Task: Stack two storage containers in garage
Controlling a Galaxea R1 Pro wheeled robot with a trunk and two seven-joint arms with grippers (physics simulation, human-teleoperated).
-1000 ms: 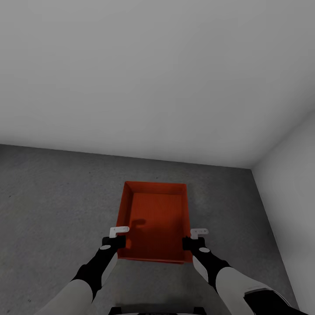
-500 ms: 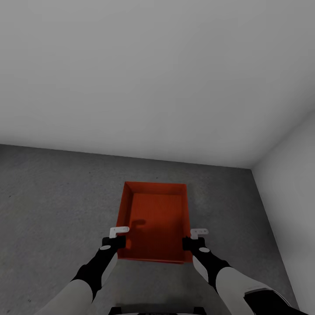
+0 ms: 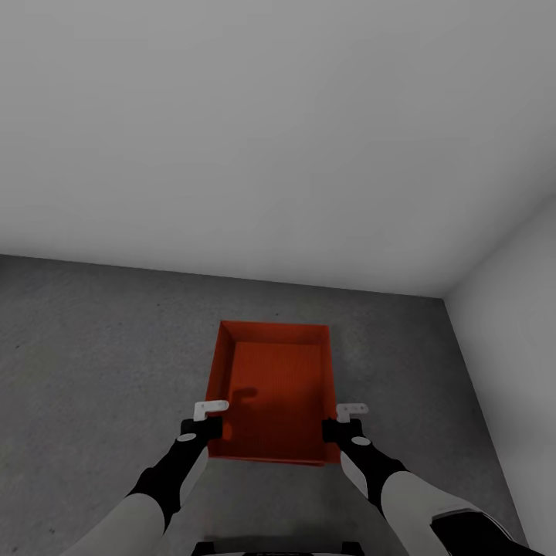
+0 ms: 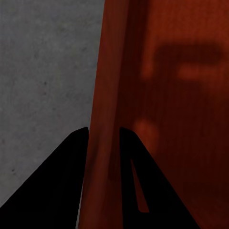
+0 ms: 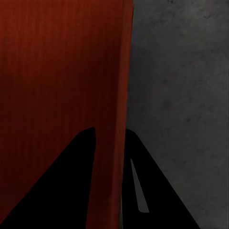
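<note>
One orange-red storage container (image 3: pixel 274 386), a topless bin with a ribbed inside, sits between my two arms over the dark grey concrete floor (image 3: pixel 93 340) of the garage. My left gripper (image 3: pixel 207 421) is shut on its left wall near the front corner. In the left wrist view the thin wall (image 4: pixel 107 95) runs between the two dark fingers (image 4: pixel 62 181). On the opposite side my right gripper (image 3: pixel 340 423) is shut on the right wall (image 5: pixel 114 95). I cannot tell whether the bin touches the floor. The second container is out of view.
A plain pale grey wall (image 3: pixel 270 131) rises just beyond the bin. A second wall (image 3: pixel 517 309) meets it in a corner at the right. Open speckled concrete (image 5: pixel 181 71) stretches to the left and on both sides of the bin.
</note>
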